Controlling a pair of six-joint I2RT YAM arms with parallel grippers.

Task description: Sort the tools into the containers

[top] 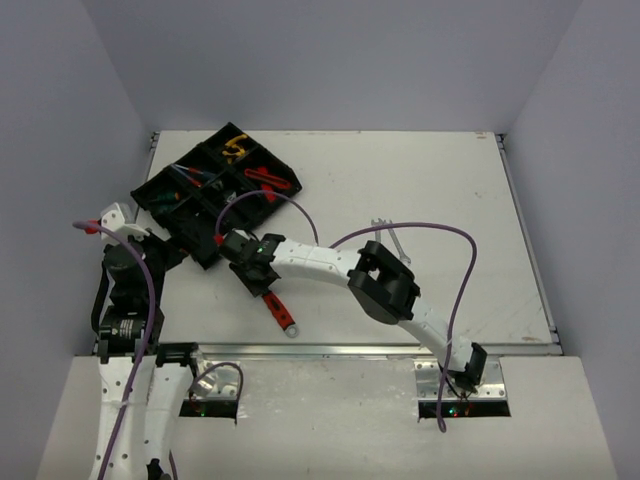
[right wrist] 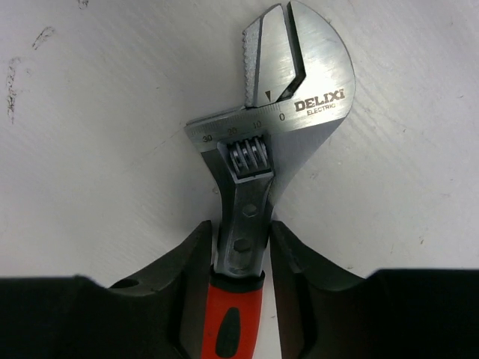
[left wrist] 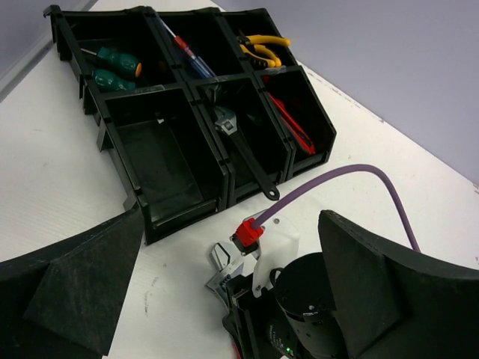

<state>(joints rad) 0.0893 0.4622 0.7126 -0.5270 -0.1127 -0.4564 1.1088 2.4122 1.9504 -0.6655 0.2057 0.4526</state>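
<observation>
A red-handled adjustable wrench (right wrist: pixel 277 112) lies flat on the white table, silver head away from me. My right gripper (right wrist: pixel 243 247) is shut on its steel neck just above the red grip, one finger against each side. From above, this gripper (top: pixel 262 280) sits over the wrench (top: pixel 280 312) in front of the black divided tray (top: pixel 205 255). My left gripper (left wrist: pixel 230 217) is open and holds nothing, hovering near the tray's front corner (left wrist: pixel 217 161). The tray holds green screwdrivers (left wrist: pixel 116 71), a blue and red screwdriver (left wrist: pixel 191 56), yellow pliers (left wrist: pixel 262 46), a dark-handled wrench (left wrist: pixel 239 146) and a red tool (left wrist: pixel 292 123).
A silver spanner (top: pixel 390 240) lies on the table just beyond my right arm's elbow. The purple cable (left wrist: pixel 337 179) of the right wrist arcs back along the right arm. One front tray compartment (left wrist: pixel 161 161) is empty.
</observation>
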